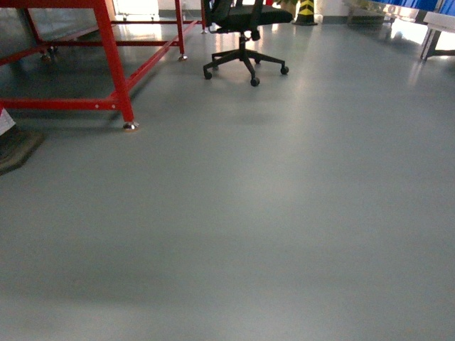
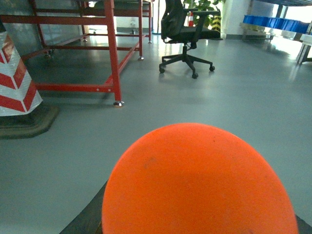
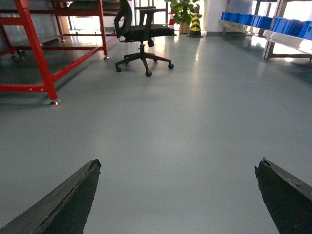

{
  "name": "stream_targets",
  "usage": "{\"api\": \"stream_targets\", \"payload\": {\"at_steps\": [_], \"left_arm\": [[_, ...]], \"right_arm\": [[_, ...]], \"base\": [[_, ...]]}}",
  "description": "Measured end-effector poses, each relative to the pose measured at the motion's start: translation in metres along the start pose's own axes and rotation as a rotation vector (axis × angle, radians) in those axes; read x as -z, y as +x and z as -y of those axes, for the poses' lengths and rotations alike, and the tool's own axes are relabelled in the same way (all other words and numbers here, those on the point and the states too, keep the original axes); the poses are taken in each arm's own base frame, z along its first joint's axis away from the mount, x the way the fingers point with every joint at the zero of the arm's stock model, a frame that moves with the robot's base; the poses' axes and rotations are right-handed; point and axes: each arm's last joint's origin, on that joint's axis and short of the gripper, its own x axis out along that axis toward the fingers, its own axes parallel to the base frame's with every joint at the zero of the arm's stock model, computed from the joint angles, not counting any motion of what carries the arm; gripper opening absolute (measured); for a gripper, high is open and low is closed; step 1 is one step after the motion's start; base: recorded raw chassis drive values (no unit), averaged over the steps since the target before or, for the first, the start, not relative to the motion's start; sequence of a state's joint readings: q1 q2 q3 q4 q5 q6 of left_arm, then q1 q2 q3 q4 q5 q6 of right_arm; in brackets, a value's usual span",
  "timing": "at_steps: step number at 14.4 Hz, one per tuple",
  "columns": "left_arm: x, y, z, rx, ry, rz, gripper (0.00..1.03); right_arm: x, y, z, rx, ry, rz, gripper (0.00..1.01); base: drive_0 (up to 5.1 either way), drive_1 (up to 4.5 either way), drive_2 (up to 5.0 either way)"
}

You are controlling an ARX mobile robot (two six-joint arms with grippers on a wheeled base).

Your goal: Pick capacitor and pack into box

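floor (image 1: 270,213): grey, glossy, fills most of the head view; no arm shows in that view.
red frame (image 1: 114,64): painted steel legs and rails, upper left of the head view, one foot standing on the floor.
office chair (image 1: 245,42): black, five-star wheeled base, stands beyond the red frame, near the top middle.
striped cone (image 2: 17,83): red and white bands on a dark base, far left of the left wrist view, just beside the red frame.
hazard post (image 3: 195,24): yellow and black stripes, far end of the room, next to a potted plant (image 3: 183,12).
blue bins (image 3: 263,22): row on a shelf along the right wall, well apart from the chair.
left hand (image 2: 200,214): an orange rounded thing (image 2: 195,180) fills the lower middle of the left wrist view, right in front of the camera; dark edges show under it at both lower corners; the fingers are pressed on it, holding it; cannot tell what it is.
right hand (image 3: 178,195): two dark fingers (image 3: 68,200) enter from the lower corners, spread wide apart, only bare floor between them, pinching nothing.
box: not seen in any of the three views, so its place relative to either hand cannot be told.
capacitor: not made out in any view.
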State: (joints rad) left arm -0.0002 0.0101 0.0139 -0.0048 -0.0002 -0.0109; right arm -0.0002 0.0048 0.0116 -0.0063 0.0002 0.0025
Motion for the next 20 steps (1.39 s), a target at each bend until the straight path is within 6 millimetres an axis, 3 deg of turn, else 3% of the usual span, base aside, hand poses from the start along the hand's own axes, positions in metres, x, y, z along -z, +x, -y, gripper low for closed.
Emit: {"api": "stream_targets", "payload": {"at_steps": [20], "left_arm": [[0.0001, 0.0000, 0.0000, 0.000, 0.000, -0.001, 0.44]], "right_arm": [[-0.0005, 0.0000, 0.0000, 0.000, 0.000, 0.005, 0.98]], "base": [[-5.1, 2.36, 2.4]]}}
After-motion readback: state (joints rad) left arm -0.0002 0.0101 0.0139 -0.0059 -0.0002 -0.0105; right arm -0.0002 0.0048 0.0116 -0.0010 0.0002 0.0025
